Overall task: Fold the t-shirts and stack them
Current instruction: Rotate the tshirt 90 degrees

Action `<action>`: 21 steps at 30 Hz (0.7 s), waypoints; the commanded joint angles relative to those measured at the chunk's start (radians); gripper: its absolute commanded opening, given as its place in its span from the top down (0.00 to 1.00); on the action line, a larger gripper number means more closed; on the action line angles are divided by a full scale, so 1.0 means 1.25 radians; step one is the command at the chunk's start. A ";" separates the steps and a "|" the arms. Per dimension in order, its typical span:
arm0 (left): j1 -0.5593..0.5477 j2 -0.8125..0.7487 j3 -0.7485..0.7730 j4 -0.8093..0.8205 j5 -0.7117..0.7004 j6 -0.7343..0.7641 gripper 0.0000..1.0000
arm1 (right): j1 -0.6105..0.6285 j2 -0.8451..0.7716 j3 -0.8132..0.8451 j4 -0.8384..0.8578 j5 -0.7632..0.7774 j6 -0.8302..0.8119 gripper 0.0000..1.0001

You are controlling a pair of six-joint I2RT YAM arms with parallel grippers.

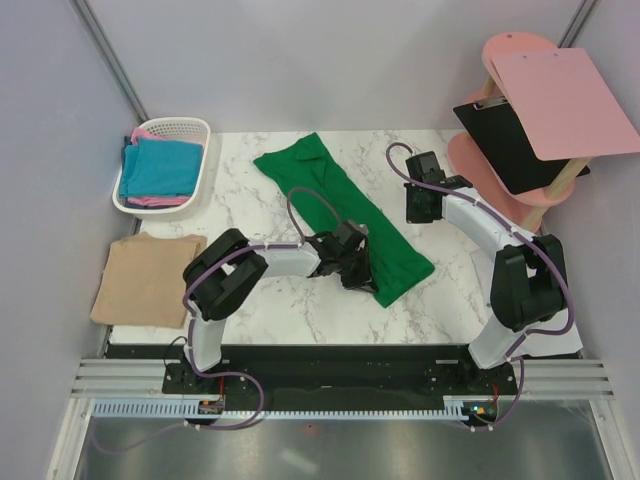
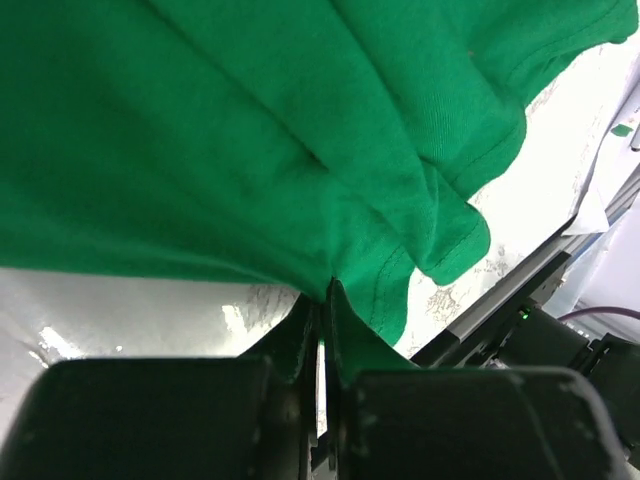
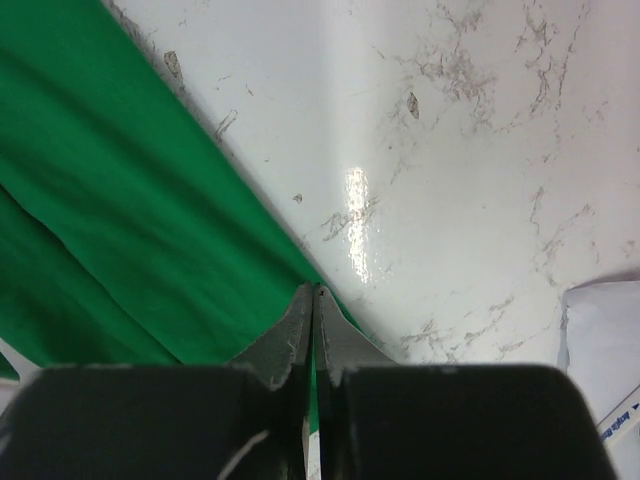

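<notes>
The bright green t-shirt [image 1: 330, 190] lies folded into a long strip running diagonally across the marble table [image 1: 300, 300]. My left gripper [image 1: 358, 272] is at the strip's near end, shut on the green t-shirt's edge. In the left wrist view, the cloth [image 2: 250, 130] puckers into the closed left gripper [image 2: 325, 300]. My right gripper [image 1: 416, 212] hangs by the strip's right edge. In the right wrist view, the right gripper [image 3: 315, 295] is shut over the flat hem of the green t-shirt [image 3: 110, 230], with no cloth drawn into it. A folded tan t-shirt [image 1: 148, 280] lies at the left.
A white basket [image 1: 190, 128] at the back left holds teal-blue [image 1: 160, 168] and pink [image 1: 160, 201] t-shirts. A pink stand [image 1: 480, 165] with a black clipboard [image 1: 510, 150] is at the back right. A white paper sheet [image 3: 600, 350] lies near the right arm's base.
</notes>
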State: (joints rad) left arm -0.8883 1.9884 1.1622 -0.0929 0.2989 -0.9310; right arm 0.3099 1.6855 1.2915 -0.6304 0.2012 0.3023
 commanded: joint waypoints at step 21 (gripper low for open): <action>0.004 -0.506 -0.440 -0.414 -0.237 -0.070 0.97 | 0.012 0.311 0.126 0.385 -0.405 0.071 0.34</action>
State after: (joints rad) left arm -0.8829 1.4418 0.6975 -0.4885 0.0505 -0.9596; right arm 0.3096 1.9858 1.3399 -0.3229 -0.1818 0.3233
